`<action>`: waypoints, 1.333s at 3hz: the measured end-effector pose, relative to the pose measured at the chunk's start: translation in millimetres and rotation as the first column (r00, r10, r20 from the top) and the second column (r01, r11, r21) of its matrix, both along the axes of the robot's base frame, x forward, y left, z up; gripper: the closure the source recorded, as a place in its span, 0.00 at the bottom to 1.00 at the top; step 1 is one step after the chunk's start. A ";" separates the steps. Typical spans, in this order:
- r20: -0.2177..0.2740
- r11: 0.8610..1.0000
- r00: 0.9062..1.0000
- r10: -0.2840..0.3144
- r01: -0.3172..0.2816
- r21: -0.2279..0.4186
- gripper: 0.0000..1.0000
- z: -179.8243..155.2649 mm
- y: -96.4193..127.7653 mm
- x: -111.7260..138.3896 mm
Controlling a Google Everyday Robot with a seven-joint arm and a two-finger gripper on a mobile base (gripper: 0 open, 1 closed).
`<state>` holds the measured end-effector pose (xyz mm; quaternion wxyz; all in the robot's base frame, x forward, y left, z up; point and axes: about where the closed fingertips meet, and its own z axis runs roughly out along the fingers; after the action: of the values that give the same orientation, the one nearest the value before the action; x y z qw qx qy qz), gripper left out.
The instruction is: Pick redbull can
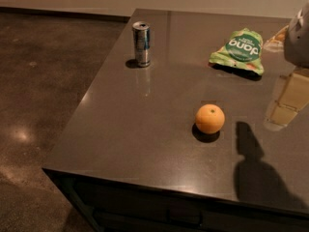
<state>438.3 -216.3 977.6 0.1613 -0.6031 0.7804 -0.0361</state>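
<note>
The redbull can (141,44) stands upright near the far left edge of the dark grey table (145,129). It is slim, silver and blue, with a shiny top and pull tab. My gripper (285,103) hangs at the right edge of the view, above the table's right side, pale and partly cut off by the frame. It is far to the right of the can and holds nothing that I can see. Its shadow falls on the table near the front right.
An orange (210,118) sits at the middle of the table, between the gripper and the can. A green snack bag (239,50) lies at the far right. The table's left and front edges drop to a dark floor (43,81).
</note>
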 end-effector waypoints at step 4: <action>0.082 0.977 0.992 -0.097 0.080 0.198 0.00 9.6 59.0 80.7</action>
<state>518.9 -157.3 987.2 0.2531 -0.5468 0.7981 0.0056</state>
